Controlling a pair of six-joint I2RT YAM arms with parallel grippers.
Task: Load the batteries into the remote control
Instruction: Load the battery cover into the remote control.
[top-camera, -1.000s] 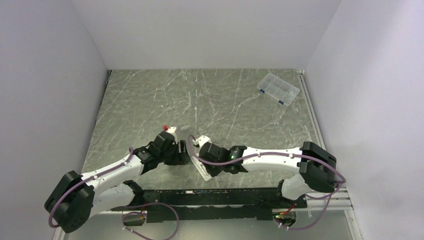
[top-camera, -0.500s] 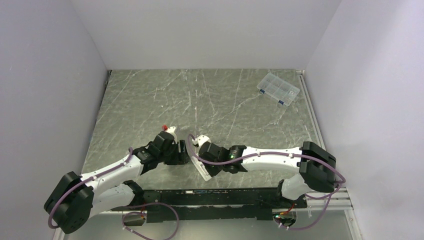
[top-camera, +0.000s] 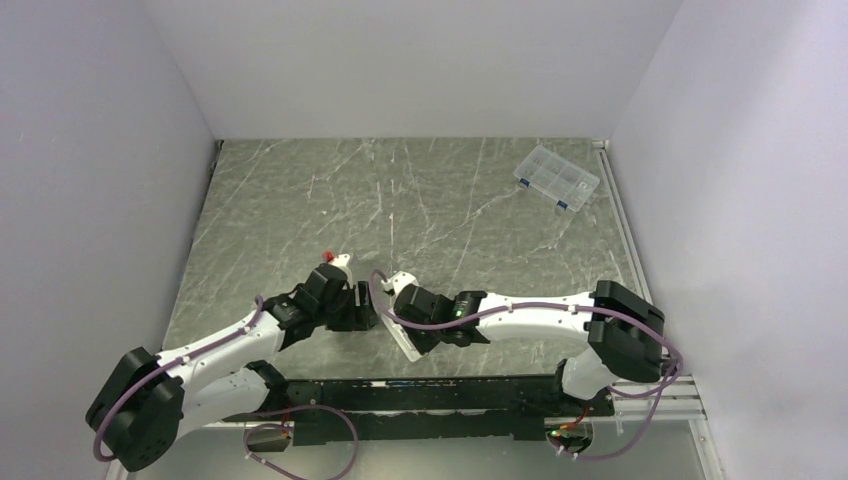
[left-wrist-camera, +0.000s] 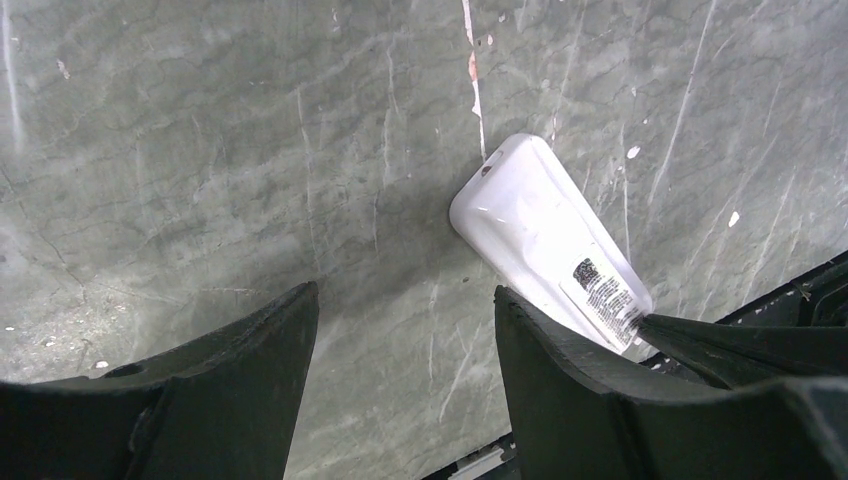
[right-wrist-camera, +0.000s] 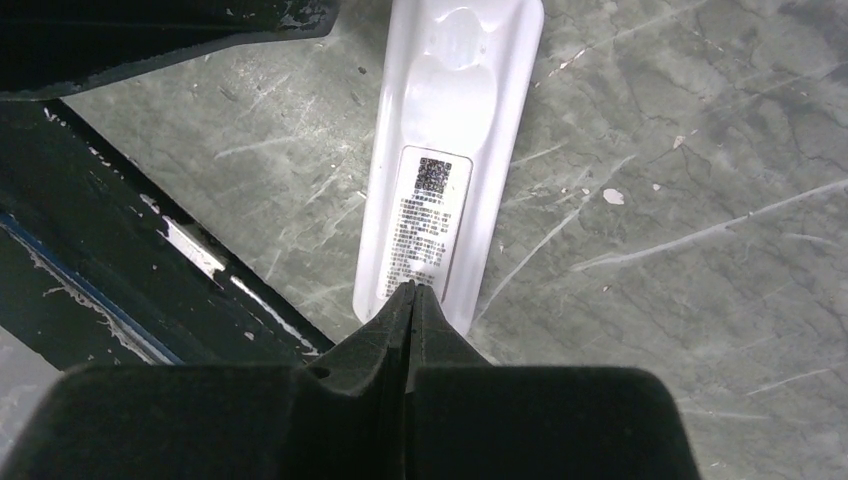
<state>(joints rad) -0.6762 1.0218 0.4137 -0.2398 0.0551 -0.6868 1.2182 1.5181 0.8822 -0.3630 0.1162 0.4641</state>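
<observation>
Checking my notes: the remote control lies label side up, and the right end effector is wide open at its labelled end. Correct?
Not quite: the right end effector is shut, not wide open, at the labelled end of the remote control, which lies label side up. The right wrist view shows it.

Left arm (top-camera: 215, 348) reaches in from our left side, right arm (top-camera: 530, 318) from our right. We see both wrists low, nearly meeting at centre. Left gripper (left-wrist-camera: 405, 305): jaws spread wide, aimed downward. Right gripper (right-wrist-camera: 412, 292): closed tight, no gap at tip.
</observation>
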